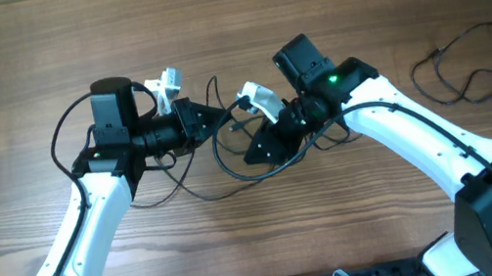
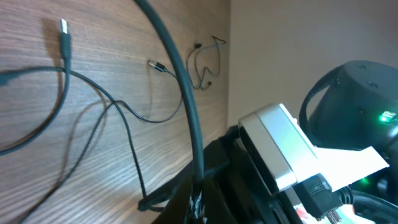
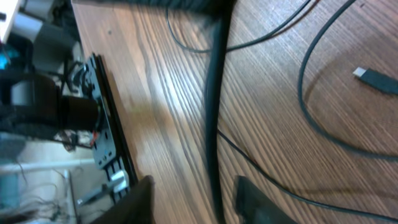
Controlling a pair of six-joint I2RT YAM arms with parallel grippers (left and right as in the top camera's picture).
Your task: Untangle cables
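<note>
Overhead view: both arms hung over the tangled cables (image 1: 220, 157) at the middle of the worktop (image 1: 15, 56).
From the left, we saw the left fingers (image 1: 207, 119) clenched on a strand of the tangled cables. In the left wrist view that strand ran up and away from them, past a silver-tipped plug (image 2: 64, 28) lying on the wood. The rest of the tangle lay in loose loops below and between the two arms. The right fingers (image 3: 256, 200) stood apart with a dark strand passing between them; we could not tell whether they touched it. Far right, well apart from the tangle, a loose cable (image 1: 478, 71) lay by itself in open curves.
</note>
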